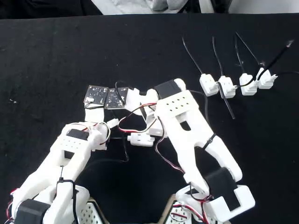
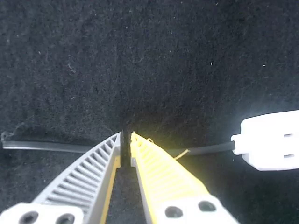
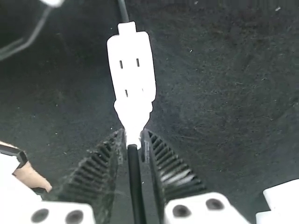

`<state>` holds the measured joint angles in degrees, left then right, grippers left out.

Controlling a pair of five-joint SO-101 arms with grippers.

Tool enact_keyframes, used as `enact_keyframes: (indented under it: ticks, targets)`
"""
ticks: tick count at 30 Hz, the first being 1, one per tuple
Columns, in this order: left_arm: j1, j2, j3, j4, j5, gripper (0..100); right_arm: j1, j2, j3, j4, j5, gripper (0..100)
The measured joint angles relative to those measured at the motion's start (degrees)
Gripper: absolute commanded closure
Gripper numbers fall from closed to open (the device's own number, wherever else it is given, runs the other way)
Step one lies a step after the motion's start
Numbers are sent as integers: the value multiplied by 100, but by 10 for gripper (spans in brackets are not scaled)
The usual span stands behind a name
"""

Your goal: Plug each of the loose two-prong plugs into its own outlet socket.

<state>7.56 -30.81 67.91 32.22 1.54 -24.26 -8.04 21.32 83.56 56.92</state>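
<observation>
Two grippers were logged at one white two-slot socket block point(image 3: 131, 70) lying on the black cloth table point(image 1: 46, 56). Item one, the right gripper point(image 3: 133, 142): its black ribbed jaws were pressed onto the white two-prong plug point(image 3: 132, 122) and its black cord point(image 3: 133, 186), with the plug meeting the block's end. Item two, the left gripper point(image 2: 126, 140): its grey and yellow jaws pinched a thin black cable point(image 2: 42, 147) near the block. Four more white plug-and-socket pieces point(image 1: 227, 86) lay in a row, well apart from the block.
</observation>
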Motion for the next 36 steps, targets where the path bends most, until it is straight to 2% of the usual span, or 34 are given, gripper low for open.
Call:
enact_keyframes:
  ticks: [13,22,36]
  targets:
    - [0,0,0,0,0,946,0,0,44,-316,0,988]
    - [0,0,0,0,0,946,-536,0,62,-369,-9,988]
    - [0,0,0,0,0,946,-686,0,62,-369,-9,988]
